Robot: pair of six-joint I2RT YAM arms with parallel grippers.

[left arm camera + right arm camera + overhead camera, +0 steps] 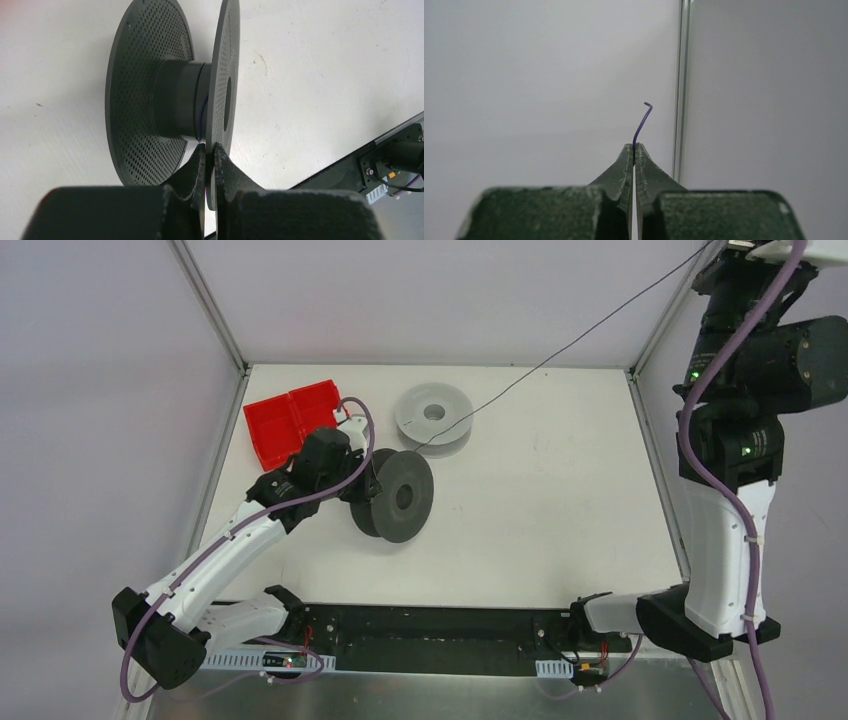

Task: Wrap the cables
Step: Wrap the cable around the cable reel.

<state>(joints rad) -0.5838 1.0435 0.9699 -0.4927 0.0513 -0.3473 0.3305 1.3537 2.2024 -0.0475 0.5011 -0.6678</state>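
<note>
A thin dark cable [570, 343] runs taut from the dark grey spool [400, 495] up to the top right corner. That spool stands on its edge. My left gripper [210, 150] is shut on the rim of its nearer flange. A thin bluish strand [202, 107] lies on the hub against that flange. My right arm [745, 350] is raised high at the right. The right gripper [634, 146] is shut on the cable, and its short hooked end [642, 120] sticks out past the fingertips.
A light grey spool [433, 417] lies flat just behind the dark one, and the cable passes over it. A red bin [290, 423] sits at the back left beside the left wrist. Enclosure posts [210, 305] rise at the table's back corners.
</note>
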